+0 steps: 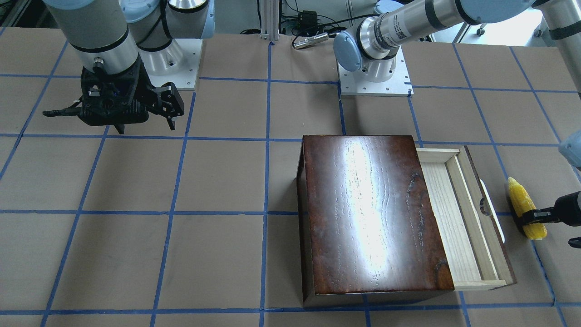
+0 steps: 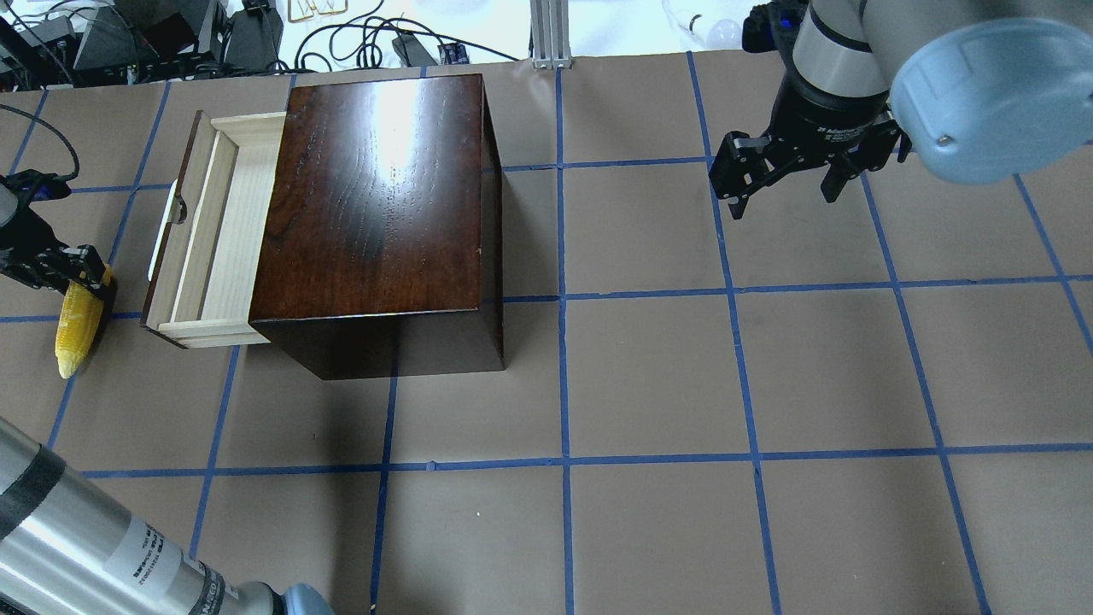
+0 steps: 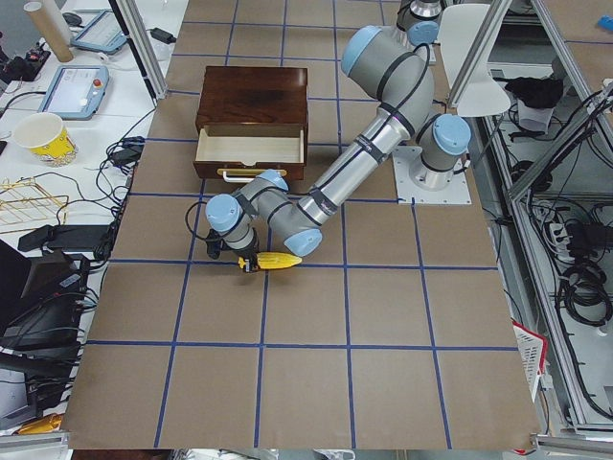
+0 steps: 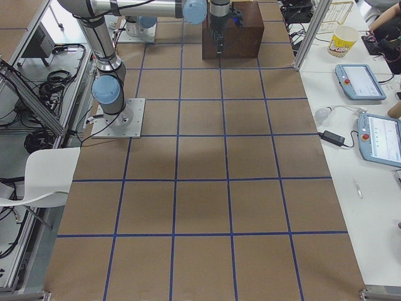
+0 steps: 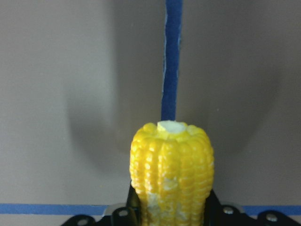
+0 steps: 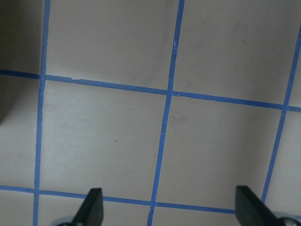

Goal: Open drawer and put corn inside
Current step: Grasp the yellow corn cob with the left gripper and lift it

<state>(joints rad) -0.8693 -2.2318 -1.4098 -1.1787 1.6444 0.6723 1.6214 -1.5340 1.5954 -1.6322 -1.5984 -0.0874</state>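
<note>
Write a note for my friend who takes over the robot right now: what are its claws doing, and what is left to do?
Left claw: shut on the corn, just outside the drawer, past its front.
Right claw: open, holding nothing, above the table, far from the box.
Drawer: pulled out of the box, nothing in it.
Done: drawer open, corn gripped.
Left: move the corn over the drawer and let go of it inside.
</note>
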